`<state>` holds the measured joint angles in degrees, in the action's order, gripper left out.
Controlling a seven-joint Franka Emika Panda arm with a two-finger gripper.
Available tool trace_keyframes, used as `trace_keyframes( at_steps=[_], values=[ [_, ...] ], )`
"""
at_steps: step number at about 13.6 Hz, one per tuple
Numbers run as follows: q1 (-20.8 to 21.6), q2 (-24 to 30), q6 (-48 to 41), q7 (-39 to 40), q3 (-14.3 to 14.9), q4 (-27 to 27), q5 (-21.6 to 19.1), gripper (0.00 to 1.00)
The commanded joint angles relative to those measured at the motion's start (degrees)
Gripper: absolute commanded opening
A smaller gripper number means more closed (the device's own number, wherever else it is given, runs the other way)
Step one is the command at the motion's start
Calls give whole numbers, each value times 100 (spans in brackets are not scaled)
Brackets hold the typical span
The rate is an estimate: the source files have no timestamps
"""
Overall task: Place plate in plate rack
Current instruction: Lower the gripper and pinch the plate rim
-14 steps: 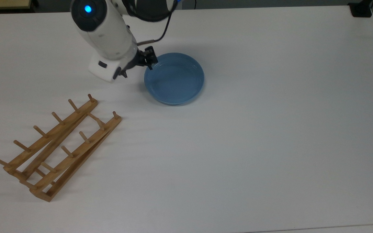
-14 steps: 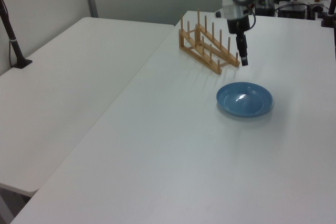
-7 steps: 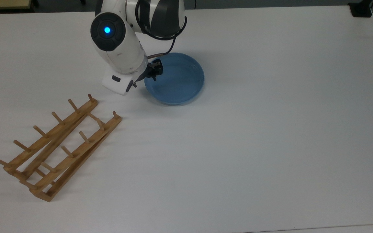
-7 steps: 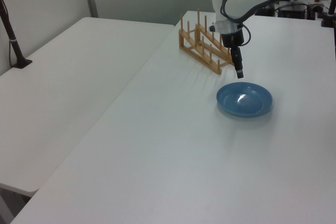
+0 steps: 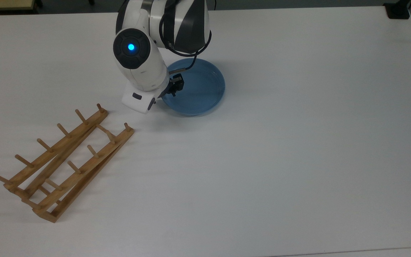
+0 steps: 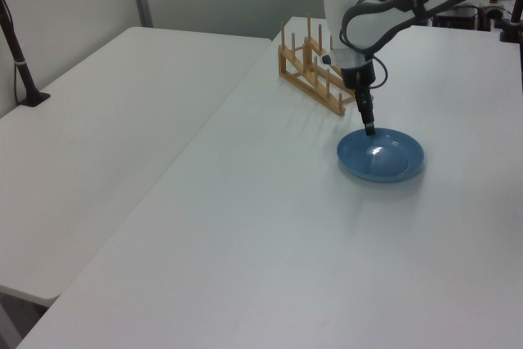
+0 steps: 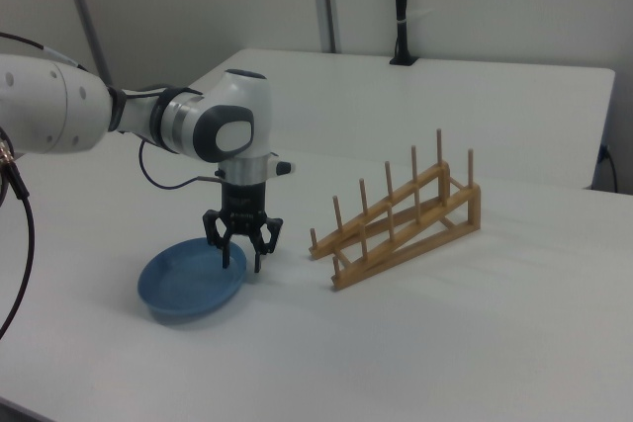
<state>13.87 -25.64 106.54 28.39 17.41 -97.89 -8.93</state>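
Observation:
The light-blue plate (image 5: 200, 89) (image 6: 384, 157) (image 7: 188, 284) lies flat on the white table. My gripper (image 5: 171, 92) (image 6: 369, 128) (image 7: 243, 260) points straight down at the plate's rim on the side facing the rack. It is open: in the right view one finger stands over the inside of the plate and the other just outside the rim. Nothing is held. The wooden plate rack (image 5: 62, 164) (image 6: 319, 67) (image 7: 396, 219) stands with nothing in it, at the top view's lower left.
A black clamp (image 5: 398, 10) sits at the table's far corner in the top view. A second white table (image 6: 106, 120) adjoins at the left view's left, with a black pole (image 6: 18, 55) on it. Bare tabletop (image 5: 280, 160) spreads across the top view's right.
The arm has swung from beside the plate toward it and come down. The open gripper now hangs low at the plate's rim. Plate and rack have not moved.

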Motion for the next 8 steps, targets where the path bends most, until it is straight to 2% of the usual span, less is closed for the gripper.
trace_keyframes(
  at_steps=[1,5,8],
  values=[
    [116,-2,261,88,43,-169,5,57],
    [230,6,279,79,35,-169,136,38],
    [318,6,279,96,34,-187,321,31]
  ],
)
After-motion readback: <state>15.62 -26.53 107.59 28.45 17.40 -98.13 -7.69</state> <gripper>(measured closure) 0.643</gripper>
